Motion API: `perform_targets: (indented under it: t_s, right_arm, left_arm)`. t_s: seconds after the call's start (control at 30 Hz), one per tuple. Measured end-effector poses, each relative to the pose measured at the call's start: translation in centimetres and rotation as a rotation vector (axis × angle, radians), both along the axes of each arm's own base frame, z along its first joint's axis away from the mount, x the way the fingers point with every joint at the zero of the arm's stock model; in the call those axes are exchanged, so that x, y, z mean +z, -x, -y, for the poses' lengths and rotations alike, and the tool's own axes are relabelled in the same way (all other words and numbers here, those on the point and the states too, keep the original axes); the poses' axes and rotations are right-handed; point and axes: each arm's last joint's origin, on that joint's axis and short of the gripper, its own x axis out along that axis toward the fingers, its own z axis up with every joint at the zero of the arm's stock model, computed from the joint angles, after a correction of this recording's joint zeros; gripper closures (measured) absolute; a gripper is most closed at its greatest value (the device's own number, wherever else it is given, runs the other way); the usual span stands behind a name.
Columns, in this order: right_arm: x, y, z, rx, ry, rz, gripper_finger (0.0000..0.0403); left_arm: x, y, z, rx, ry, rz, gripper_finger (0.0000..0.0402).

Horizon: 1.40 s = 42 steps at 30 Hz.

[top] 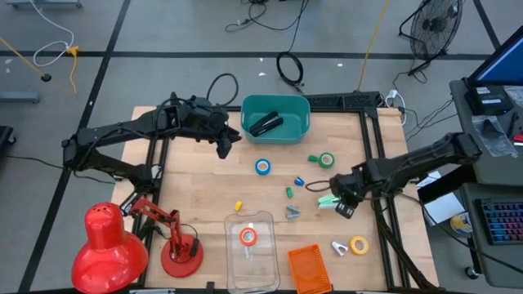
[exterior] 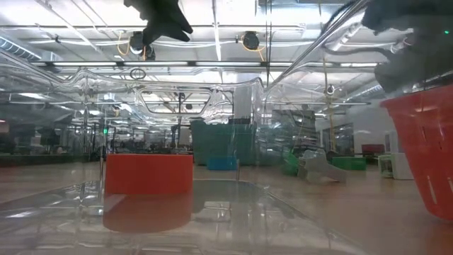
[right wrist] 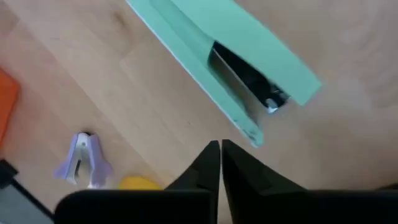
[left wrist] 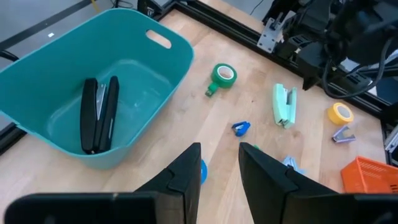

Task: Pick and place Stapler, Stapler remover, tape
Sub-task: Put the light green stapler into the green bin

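At the near edge of the table (top: pixel 204 204) sits a clear tray (top: pixel 261 253) holding the orange tape roll (top: pixel 248 237), with an orange basket (top: pixel 310 269) just beside it. A pale stapler remover (top: pixel 339 247) and the yellow tape roll (top: pixel 359 244) lie near the right front corner.

Farther in, the right gripper (top: pixel 341 205) hangs low over the mint-green stapler (right wrist: pixel 236 62), which lies on the wood; in the right wrist view its fingertips are almost together, with only a thin slit between them and nothing held, their tips just short of the stapler's end.

The blue tape roll (top: pixel 262 167) rests mid-table, and the green tape roll (top: pixel 327 160) lies to its right.

The left gripper (left wrist: pixel 219 163) hovers near the teal bin (top: pixel 301 131) at the far side, its fingers narrowly parted and empty. A black stapler (left wrist: pixel 99 115) lies inside the bin.
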Motion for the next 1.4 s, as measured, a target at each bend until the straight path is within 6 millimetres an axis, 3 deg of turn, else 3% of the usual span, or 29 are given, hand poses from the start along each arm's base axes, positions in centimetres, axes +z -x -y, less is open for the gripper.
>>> perform_targets:
  t_s: [0.3,0.67,0.8,1.2,1.4]
  right_arm:
    - [-2.2,0.2,-1.5,-0.097,-0.021,0.054,0.0402]
    - [-3.9,1.0,-0.4,-0.259,0.227,0.07,0.0402]
    - [-3.8,0.6,0.2,-0.333,0.276,0.113,0.0402]
    - [-2.3,-2.0,-0.6,-0.361,0.091,0.326,0.0403]
    - [-1.6,-2.2,-0.4,-0.365,0.151,0.343,0.0403]
  left_arm:
    - [0.0,0.0,0.0,0.005,0.005,-0.001,0.0291]
    - [0.0,0.0,-0.1,0.04,-0.018,-0.008,0.0291]
    - [0.0,0.1,-0.2,0.044,-0.019,-0.008,0.0291]
    - [0.0,0.1,-0.2,0.053,-0.019,-0.009,0.0291]
    - [0.0,0.1,-0.2,0.054,-0.018,-0.009,0.0291]
